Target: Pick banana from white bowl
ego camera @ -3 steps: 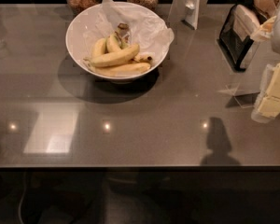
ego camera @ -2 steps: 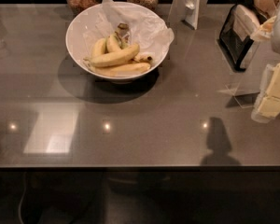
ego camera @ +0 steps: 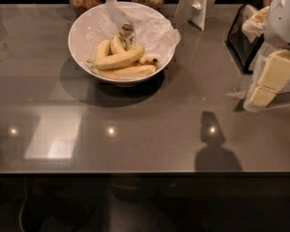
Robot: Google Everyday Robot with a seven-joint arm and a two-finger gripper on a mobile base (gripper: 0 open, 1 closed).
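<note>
banana [ego camera: 120, 58] lies crosswise in white bowl [ego camera: 78, 41], jaws far right.

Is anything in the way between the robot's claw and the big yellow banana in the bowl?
Nothing stands on the table between them. The claw hangs at the right edge; the banana lies atop the other bananas in the white bowl. Only the bowl's rim and crumpled paper rise on that side.

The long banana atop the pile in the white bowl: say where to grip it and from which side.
Grip the banana at mid-length from above, closing across its width: it lies on top, roughly left-right, and the white bowl walls off side approaches. The tool hangs at the view's far right.
</note>
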